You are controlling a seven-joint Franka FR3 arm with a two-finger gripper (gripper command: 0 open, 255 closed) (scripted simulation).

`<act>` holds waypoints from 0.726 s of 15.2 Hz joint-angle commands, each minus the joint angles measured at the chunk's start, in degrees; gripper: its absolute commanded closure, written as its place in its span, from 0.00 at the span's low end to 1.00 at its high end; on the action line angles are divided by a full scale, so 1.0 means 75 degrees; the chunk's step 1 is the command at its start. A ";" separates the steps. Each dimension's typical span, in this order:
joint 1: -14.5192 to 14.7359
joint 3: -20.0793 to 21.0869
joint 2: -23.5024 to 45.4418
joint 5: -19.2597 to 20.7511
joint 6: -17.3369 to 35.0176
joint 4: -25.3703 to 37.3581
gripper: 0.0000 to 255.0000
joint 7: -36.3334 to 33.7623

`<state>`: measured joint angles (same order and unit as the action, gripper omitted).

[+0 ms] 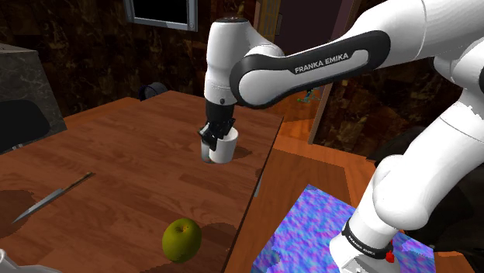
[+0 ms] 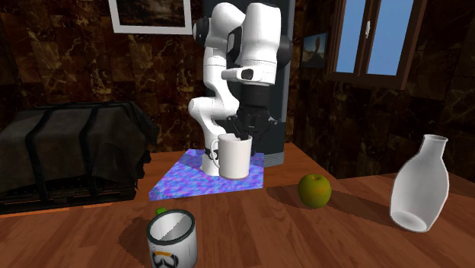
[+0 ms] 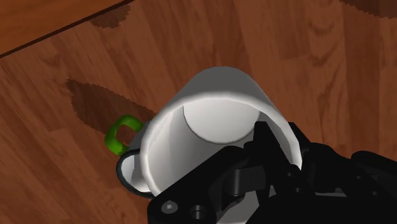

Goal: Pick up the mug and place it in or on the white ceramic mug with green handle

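Note:
My gripper is shut on the rim of a plain white mug, one finger inside and one outside its wall. The mug hangs upright in front of the arm in the second exterior view, mug, gripper. Through the wrist camera the held mug is clasped by the gripper. Behind it on the wooden table peeks the green handle of a second mug. That white mug with a green handle stands near the second exterior view's front edge.
A green apple lies on the table. A knife rests toward the shoulder view's left. A white bottle stands at the second exterior view's right. The blue patterned stand top adjoins the table edge.

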<state>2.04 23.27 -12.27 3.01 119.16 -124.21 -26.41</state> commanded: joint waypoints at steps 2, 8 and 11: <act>-0.0003 -0.0033 -0.0077 -0.0039 -0.0312 0.0242 1.00 0.0072; -0.0232 -0.0305 0.0268 0.0090 -0.0591 0.0882 1.00 0.0519; -0.0449 -0.0533 0.0707 0.0230 -0.0650 0.1389 1.00 0.0906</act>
<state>-0.54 20.24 -7.84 4.47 114.55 -115.04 -21.31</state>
